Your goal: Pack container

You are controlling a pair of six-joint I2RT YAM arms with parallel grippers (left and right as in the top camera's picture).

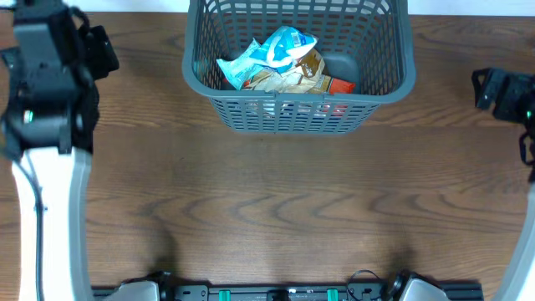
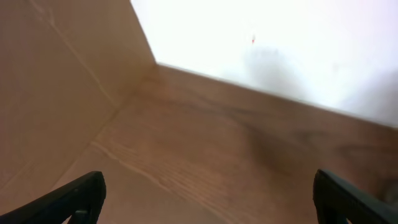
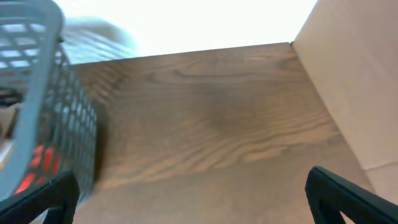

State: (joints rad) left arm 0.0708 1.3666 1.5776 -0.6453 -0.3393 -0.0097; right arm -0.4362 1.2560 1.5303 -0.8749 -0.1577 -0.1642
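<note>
**Item 1. Container** [image 1: 194,79]: dark grey basket with lattice sides and a thick rim. It stands upright at the far edge of the counter [image 1: 276,209], between the two arms.
- Light blue snack packet [image 1: 272,52], crumpled, on top of the pile inside the container, toward its left half.
- Brown packet [image 1: 308,71], inside the container, against the right side of the blue one.
- Red packet [image 1: 339,85], low in the container's right front part. Its colour shows through the slots of the front wall.

**Item 2. Left gripper** [image 2: 208,190]: well to the left of the container. The fingers are spread wide with nothing between them and bare counter below. A beige panel [image 2: 56,81] stands on the side away from the container.

**Item 3. Right gripper** [image 3: 191,190]: to the right of the container and apart from it. The container's lattice wall fills the left edge of the right wrist view. The fingers are spread wide and hold nothing.

**Item 4. Counter**: brown wood grain, running under and in front of the container.
</note>
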